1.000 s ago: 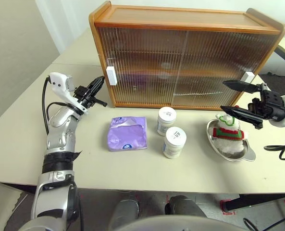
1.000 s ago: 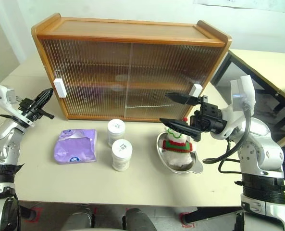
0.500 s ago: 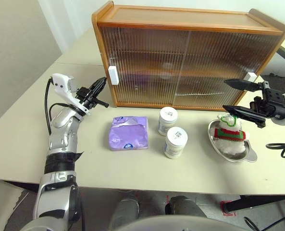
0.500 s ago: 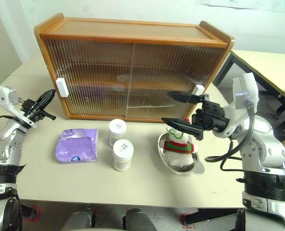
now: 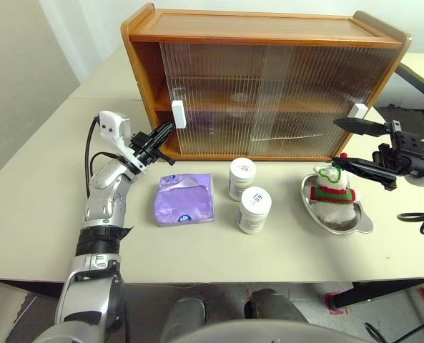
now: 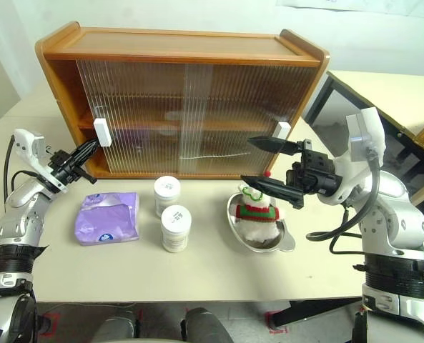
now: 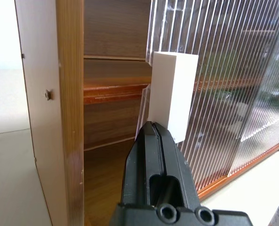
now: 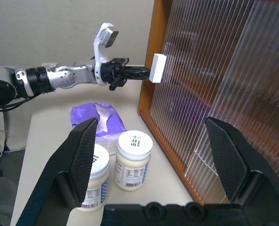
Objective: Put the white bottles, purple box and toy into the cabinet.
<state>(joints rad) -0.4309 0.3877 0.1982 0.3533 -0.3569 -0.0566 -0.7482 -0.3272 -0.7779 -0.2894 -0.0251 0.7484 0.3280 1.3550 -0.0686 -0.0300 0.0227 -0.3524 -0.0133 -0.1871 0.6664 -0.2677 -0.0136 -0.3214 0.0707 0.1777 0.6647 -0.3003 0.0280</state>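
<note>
The left gripper (image 5: 167,131), clenched with fingers together, is pressed against the white handle (image 5: 178,114) of the cabinet (image 5: 269,78), whose door is slid partly open. On the counter (image 5: 47,214) the purple box (image 5: 184,199), judged soft and crinkly, is best taken across its width; the white bottles (image 5: 253,210), rigid and light, by their sides, labels unreadable. The toy (image 5: 331,193) lies in a metal dish (image 5: 362,225) beneath the released right gripper (image 5: 362,145).
</note>
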